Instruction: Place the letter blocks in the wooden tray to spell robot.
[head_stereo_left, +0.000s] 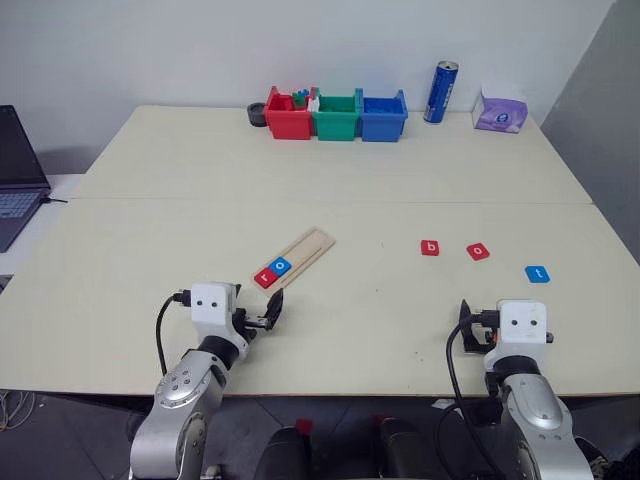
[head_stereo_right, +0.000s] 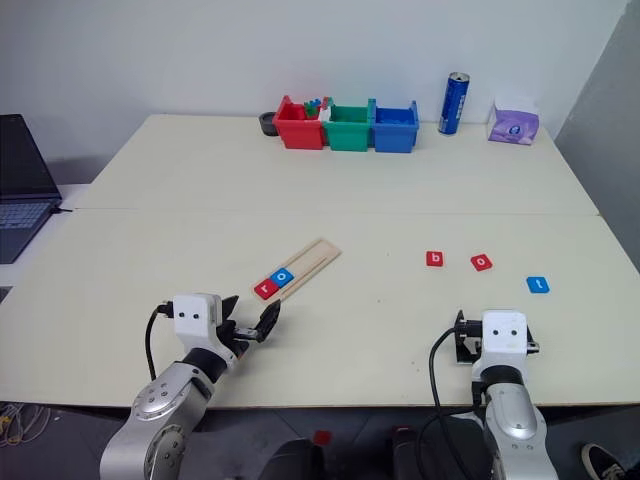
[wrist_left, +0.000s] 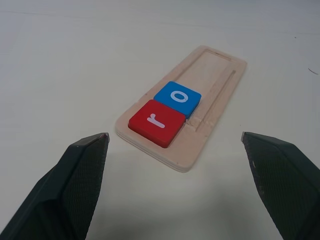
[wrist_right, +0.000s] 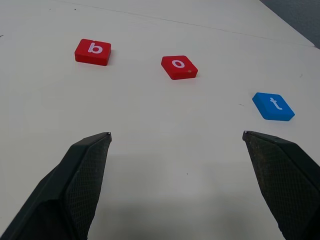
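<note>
The wooden tray (wrist_left: 215, 85) lies at an angle on the cream table. A red "r" block (wrist_left: 156, 122) and a blue "o" block (wrist_left: 177, 97) sit side by side at its near end. My left gripper (head_stereo_left: 265, 312) hovers just short of that end, open, with nothing between its fingers (wrist_left: 80, 175). To the right, loose on the table, lie a red "b" block (wrist_right: 93, 51), a red "o" block (wrist_right: 179, 67) and a blue "t" block (wrist_right: 273, 106). My right gripper (wrist_right: 176, 134) is open and empty, a little way short of them.
Red (head_stereo_left: 289, 115), green (head_stereo_left: 336, 115) and blue (head_stereo_left: 383, 115) bins line the table's far edge. A blue can (head_stereo_left: 440, 92) and a tissue pack (head_stereo_left: 500, 110) stand to their right. An open laptop (head_stereo_left: 15, 170) sits at the far left.
</note>
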